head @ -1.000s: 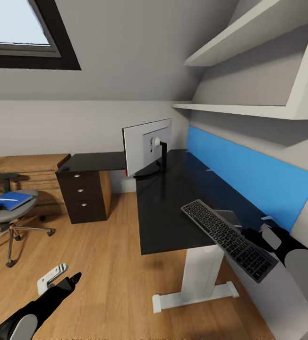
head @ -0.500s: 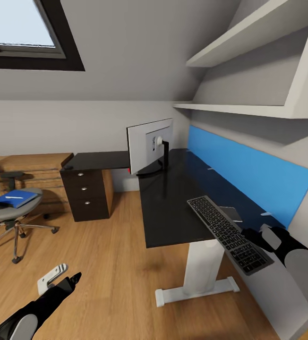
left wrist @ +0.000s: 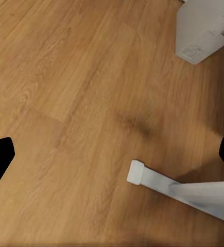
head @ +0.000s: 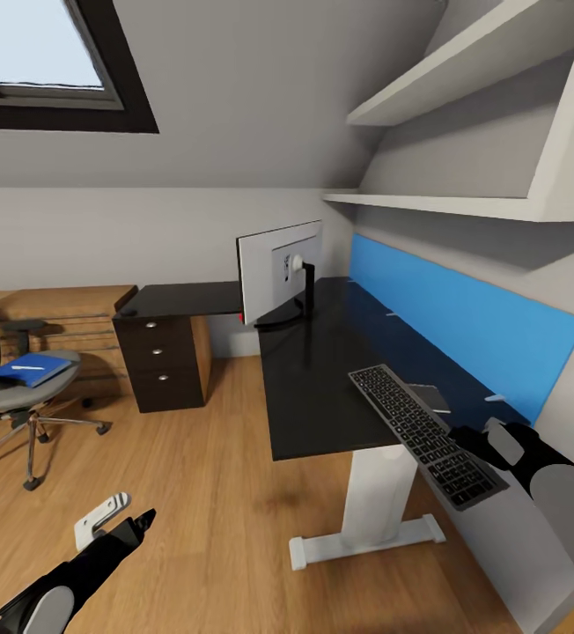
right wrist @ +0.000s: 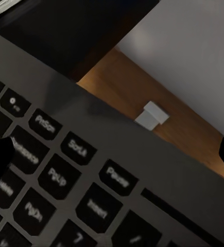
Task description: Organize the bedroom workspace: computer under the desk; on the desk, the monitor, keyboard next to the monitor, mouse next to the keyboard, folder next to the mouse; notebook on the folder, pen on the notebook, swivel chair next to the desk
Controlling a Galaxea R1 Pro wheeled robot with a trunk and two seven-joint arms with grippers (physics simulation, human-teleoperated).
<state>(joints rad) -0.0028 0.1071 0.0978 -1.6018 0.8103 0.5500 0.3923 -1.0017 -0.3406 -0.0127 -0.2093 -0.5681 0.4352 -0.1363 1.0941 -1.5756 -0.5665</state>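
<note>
The black desk [head: 322, 370] stands by the wall, and the monitor [head: 280, 269] is on its surface. The swivel chair [head: 5, 392] carries the blue folder [head: 30, 370]. The right gripper [head: 481, 443] holds the keyboard [head: 423, 431] over the surface edge. The left gripper [head: 115, 519] hangs wide above the floor [left wrist: 75, 98].

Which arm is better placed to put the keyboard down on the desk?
The right. Its claw already holds the keyboard over the desk's near edge, while the left claw hangs empty over the floor, away from the desk.
</note>
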